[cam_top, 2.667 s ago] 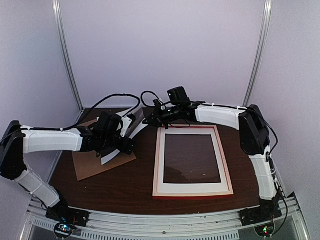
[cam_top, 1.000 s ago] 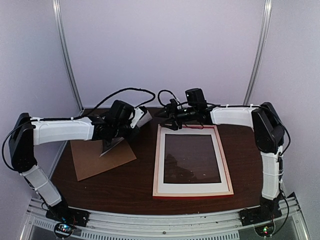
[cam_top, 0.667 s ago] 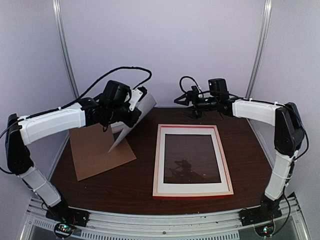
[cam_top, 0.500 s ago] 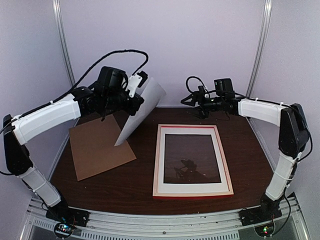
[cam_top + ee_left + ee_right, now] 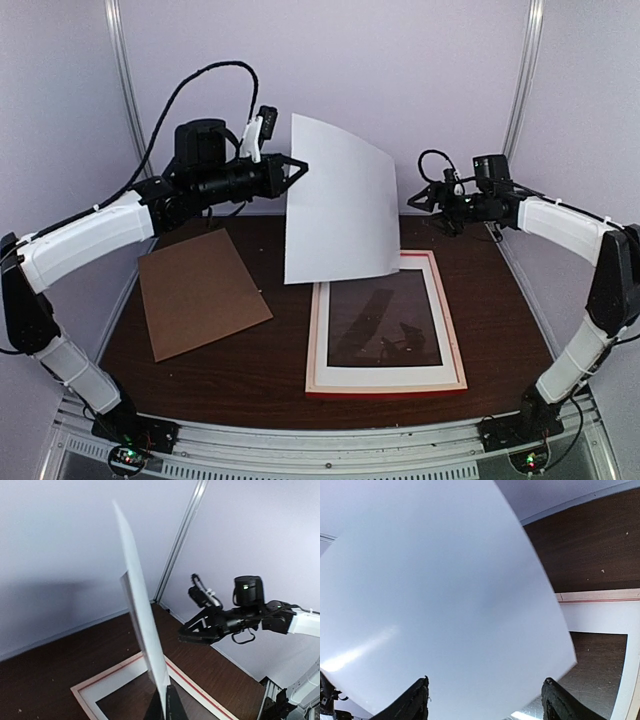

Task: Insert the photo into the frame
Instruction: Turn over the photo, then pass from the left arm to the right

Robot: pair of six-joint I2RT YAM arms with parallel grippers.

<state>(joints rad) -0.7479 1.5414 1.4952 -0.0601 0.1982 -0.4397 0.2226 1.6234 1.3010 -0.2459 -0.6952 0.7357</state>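
Observation:
My left gripper [image 5: 297, 168] is shut on the left edge of the photo [image 5: 340, 200] and holds it upright in the air. Only the photo's plain white back shows. It hangs over the far left end of the frame [image 5: 385, 391], which lies flat on the table with a white mat [image 5: 380, 376] inside. In the left wrist view the photo [image 5: 142, 625] stands edge-on in my left gripper [image 5: 167, 705], above the frame [image 5: 197, 690]. My right gripper [image 5: 415, 200] hangs open to the photo's right, apart from it. In the right wrist view the photo [image 5: 445, 605] fills the space ahead of my right gripper [image 5: 485, 690].
A plain brown backing board [image 5: 200, 290] lies on the dark wooden table [image 5: 260, 365] at the left. Metal posts [image 5: 130, 110] and pale walls close in the back and sides. The frame's glass [image 5: 385, 320] reflects the arms.
My left arm has lifted the photo off the brown board and swung it up and right, over the frame's far end. My right gripper has drawn back to the right and opened wider.

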